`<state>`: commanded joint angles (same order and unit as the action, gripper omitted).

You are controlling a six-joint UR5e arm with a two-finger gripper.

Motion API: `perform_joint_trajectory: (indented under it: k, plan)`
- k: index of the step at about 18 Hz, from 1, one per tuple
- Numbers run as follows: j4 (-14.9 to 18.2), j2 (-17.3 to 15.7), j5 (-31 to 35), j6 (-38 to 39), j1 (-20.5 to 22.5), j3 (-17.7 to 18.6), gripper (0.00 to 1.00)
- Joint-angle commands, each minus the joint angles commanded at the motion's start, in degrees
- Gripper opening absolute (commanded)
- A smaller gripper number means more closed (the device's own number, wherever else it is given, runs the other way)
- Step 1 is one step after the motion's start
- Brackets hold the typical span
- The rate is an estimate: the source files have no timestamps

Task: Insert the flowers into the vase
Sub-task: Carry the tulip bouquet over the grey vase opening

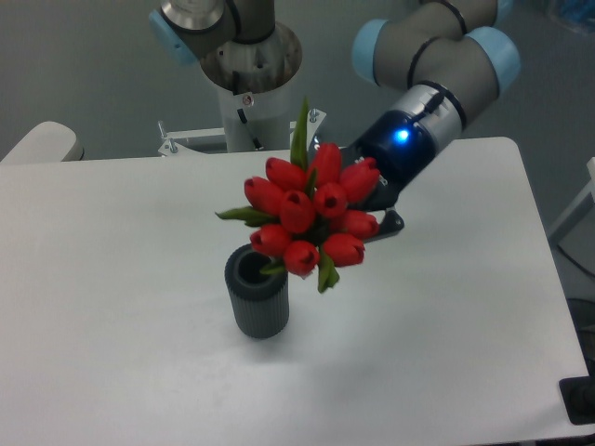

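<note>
**Tulip bunch held in the air by the ribbed vase**

The claw [372,216] comes in from the upper right, its body lit by a blue light, and is clamped on the hidden stems of the flowers [307,218]. The bunch of red closed tulip buds with narrow green leaves hangs in the air, buds facing the camera, up and to the right of the vase [257,290]. Its lowest buds overlap the right part of the vase's mouth in the view; whether they touch the rim cannot be told. The dark grey ribbed vase stands upright on the white counter [112,307], its round mouth open. Behind the counter rises the arm's mounting column [249,98].
</note>
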<state>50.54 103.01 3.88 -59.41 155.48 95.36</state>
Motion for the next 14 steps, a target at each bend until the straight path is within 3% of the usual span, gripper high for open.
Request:
perform_joint_trajectory:
  k: [7,14]
  plan:
    - [-3.2,0.0,-3.1,-1.0,-1.3,1.8,0.30]
    - [-3.4,0.0,-3.2,-3.7,-1.3,4.4,0.30]
